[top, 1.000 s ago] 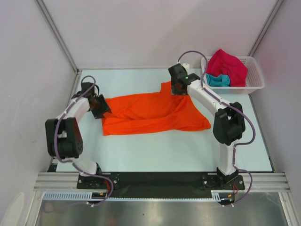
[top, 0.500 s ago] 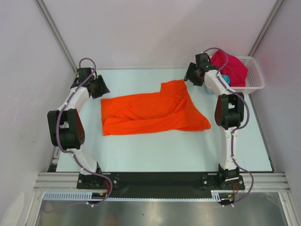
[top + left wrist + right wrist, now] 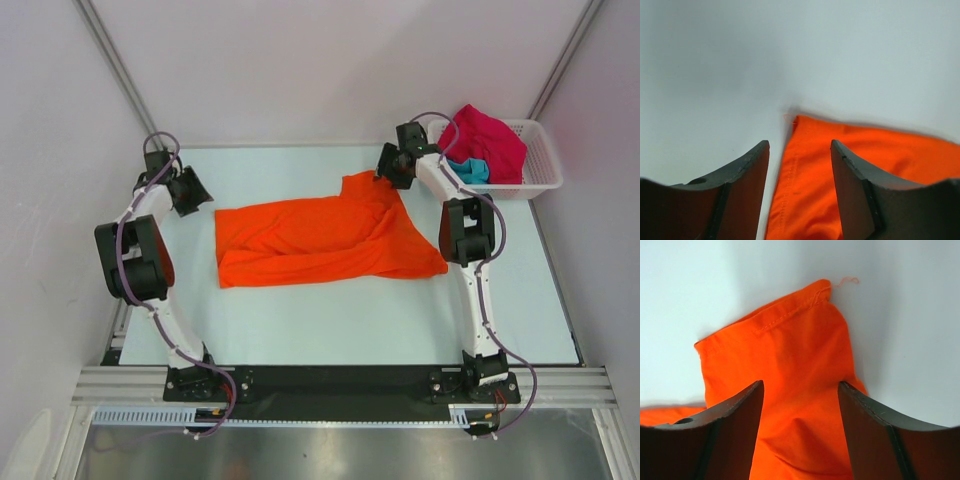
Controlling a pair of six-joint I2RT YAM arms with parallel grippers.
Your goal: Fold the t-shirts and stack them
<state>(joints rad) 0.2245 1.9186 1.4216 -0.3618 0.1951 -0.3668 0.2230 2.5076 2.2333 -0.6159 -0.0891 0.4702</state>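
1. The orange t-shirt (image 3: 320, 240) lies rumpled and only partly folded on the surface (image 3: 350, 320)
2. The crimson-pink t-shirt (image 3: 485, 140) and the teal t-shirt (image 3: 465, 172) sit unfolded in the basket (image 3: 545, 160)
3. The left gripper (image 3: 800, 145) and the right gripper (image 3: 800, 385) are open and empty by the orange t-shirt's far corners

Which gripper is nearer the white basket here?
Right. The right gripper is at the far corner of the orange t-shirt, close beside the basket; the left gripper is off the t-shirt's opposite end.
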